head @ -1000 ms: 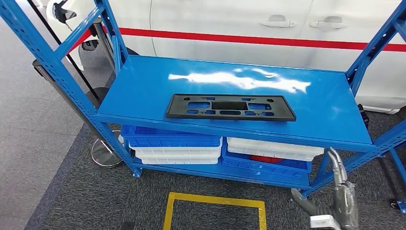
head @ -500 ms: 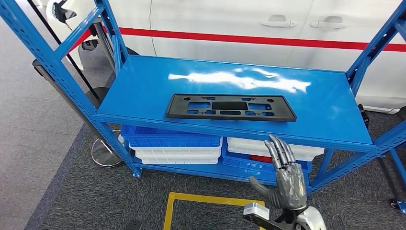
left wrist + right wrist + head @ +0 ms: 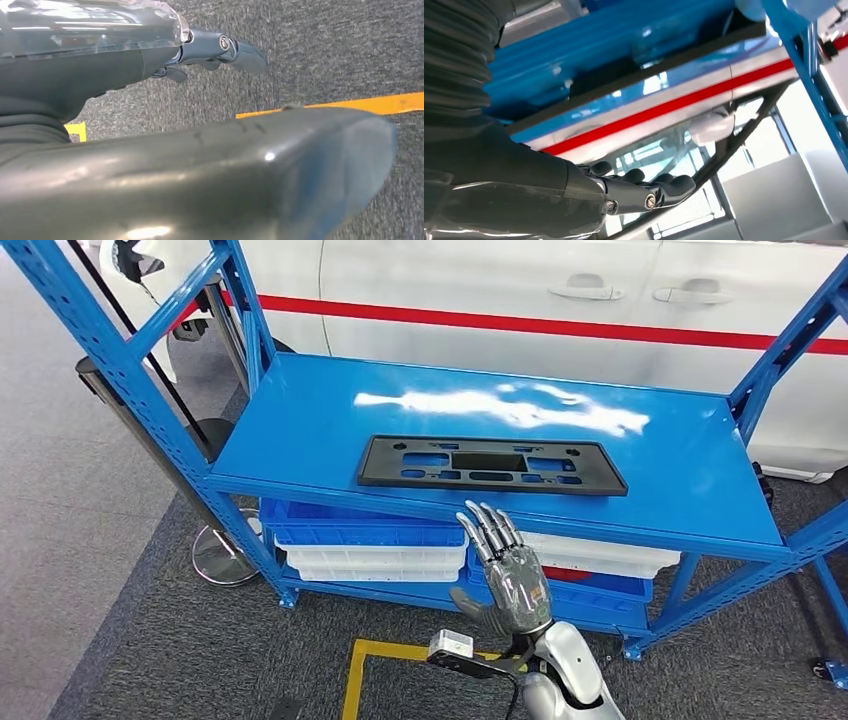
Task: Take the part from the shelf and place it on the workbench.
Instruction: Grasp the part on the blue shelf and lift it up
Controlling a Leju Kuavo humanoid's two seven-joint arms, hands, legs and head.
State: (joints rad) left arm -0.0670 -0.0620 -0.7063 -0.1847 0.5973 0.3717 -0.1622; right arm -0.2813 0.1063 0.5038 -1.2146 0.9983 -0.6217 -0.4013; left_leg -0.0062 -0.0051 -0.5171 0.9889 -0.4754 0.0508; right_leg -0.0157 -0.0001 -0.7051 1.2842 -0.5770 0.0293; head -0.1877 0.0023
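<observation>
Blue metal shelf rack in front of white car with red stripe; stacked blue and white plastic bins on its lower level. Flat black rectangular plastic part with cutouts lies near front edge of upper shelf. Right hand raised just below that edge, fingers straight and spread, holding nothing. Left hand over grey carpet, can't tell finger state

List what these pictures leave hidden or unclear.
- Red item under the shelf top: head view, covered by white trays.
- Left hand: left wrist view, fingers partly hidden by one another.
- Black part: right wrist view shows just its blurred edge.
</observation>
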